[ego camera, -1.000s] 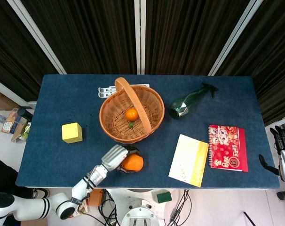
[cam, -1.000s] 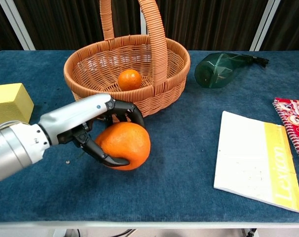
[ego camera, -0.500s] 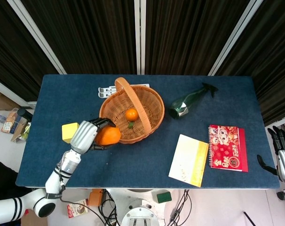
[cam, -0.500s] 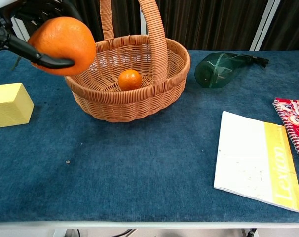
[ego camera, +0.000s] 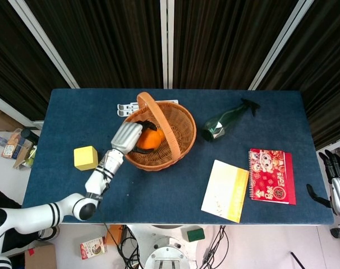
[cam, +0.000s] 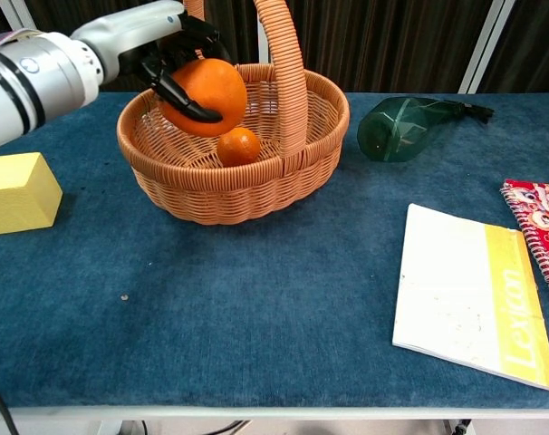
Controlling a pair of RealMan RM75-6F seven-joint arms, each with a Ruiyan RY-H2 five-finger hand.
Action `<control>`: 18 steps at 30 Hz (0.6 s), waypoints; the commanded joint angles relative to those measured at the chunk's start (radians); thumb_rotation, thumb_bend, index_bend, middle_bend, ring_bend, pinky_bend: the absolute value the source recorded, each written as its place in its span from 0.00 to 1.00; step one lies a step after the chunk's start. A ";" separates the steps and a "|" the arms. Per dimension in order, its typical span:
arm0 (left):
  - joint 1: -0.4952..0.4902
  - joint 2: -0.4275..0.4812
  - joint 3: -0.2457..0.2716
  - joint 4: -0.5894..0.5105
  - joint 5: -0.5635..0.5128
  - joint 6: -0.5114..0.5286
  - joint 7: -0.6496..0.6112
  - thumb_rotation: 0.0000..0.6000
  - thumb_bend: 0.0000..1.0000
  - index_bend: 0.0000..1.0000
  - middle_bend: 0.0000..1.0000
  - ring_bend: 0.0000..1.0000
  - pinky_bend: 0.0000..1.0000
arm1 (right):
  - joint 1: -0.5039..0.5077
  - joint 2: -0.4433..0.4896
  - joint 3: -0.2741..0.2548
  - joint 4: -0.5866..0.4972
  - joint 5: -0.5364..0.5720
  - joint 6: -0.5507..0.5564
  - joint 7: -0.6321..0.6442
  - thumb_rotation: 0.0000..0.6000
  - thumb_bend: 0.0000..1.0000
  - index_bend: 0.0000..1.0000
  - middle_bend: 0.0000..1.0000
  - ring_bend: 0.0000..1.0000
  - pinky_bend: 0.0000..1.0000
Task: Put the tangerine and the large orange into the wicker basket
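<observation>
My left hand [cam: 161,54] [ego camera: 131,134] grips the large orange [cam: 205,95] [ego camera: 148,138] and holds it inside the rim of the wicker basket [cam: 284,186] [ego camera: 184,131], just above the basket floor. The small tangerine [cam: 239,146] lies on the basket bottom right under the orange; in the head view the orange hides it. The basket's tall handle [cam: 288,72] arches to the right of my hand. My right hand [ego camera: 338,185] hangs off the table's right edge, fingers apart, holding nothing.
A yellow cube [cam: 16,192] [ego camera: 86,157] sits left of the basket. A dark green bottle [cam: 410,127] [ego camera: 223,123] lies to its right. A yellow-white booklet [cam: 478,294] and a red notebook [ego camera: 272,176] lie on the right side.
My left hand carried the large orange up from the front of the table, past the basket's left side, and over the rim into the basket. The right hand stayed put.
</observation>
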 commanded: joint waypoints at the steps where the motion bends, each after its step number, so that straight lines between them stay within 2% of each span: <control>1: -0.058 -0.065 -0.020 0.092 -0.064 -0.049 0.036 1.00 0.20 0.40 0.43 0.40 0.54 | 0.000 0.002 0.001 0.003 0.001 -0.001 0.005 1.00 0.33 0.00 0.00 0.00 0.00; 3: -0.072 -0.084 -0.014 0.124 -0.080 -0.066 0.045 1.00 0.20 0.39 0.40 0.36 0.51 | 0.001 0.001 0.001 0.004 0.002 -0.001 0.007 1.00 0.33 0.00 0.00 0.00 0.00; 5: -0.082 -0.097 -0.009 0.147 -0.087 -0.078 0.046 1.00 0.20 0.33 0.33 0.28 0.44 | 0.001 0.001 0.001 0.004 0.002 -0.001 0.006 1.00 0.33 0.00 0.00 0.00 0.00; 9: -0.087 -0.105 -0.002 0.169 -0.078 -0.080 0.029 1.00 0.20 0.25 0.25 0.19 0.37 | -0.001 0.000 0.002 0.001 0.001 0.003 0.000 1.00 0.33 0.00 0.00 0.00 0.00; 13: -0.080 -0.092 0.009 0.166 -0.061 -0.072 0.014 1.00 0.19 0.23 0.23 0.15 0.32 | 0.000 -0.002 0.001 0.001 0.001 0.003 -0.003 1.00 0.31 0.00 0.00 0.00 0.00; 18: -0.052 -0.044 0.022 0.104 -0.041 -0.032 0.017 1.00 0.19 0.23 0.23 0.15 0.32 | 0.000 -0.001 0.001 0.000 0.005 0.000 -0.006 1.00 0.31 0.00 0.00 0.00 0.00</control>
